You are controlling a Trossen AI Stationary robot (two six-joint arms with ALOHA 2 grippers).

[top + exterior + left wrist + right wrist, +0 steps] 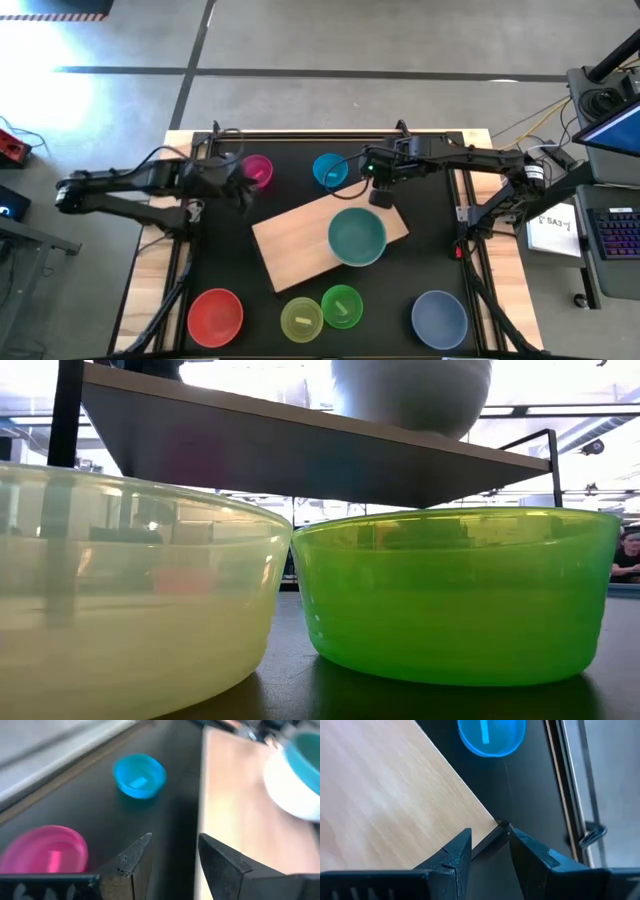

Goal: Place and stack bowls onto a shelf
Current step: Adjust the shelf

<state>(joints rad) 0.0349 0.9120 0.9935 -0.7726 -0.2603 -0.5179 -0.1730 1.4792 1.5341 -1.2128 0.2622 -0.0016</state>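
Could knock the teal-green bowl [357,237], nested in a white one at the shelf's [300,243] three o'clock end, since right gripper [379,193], slightly parted and empty, hovers at its twelve o'clock corner.

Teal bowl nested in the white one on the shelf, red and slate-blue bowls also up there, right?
Not quite. The teal bowl does sit in the white bowl on the shelf, but the high view shows the red bowl and slate-blue bowl on the black mat, not the shelf.
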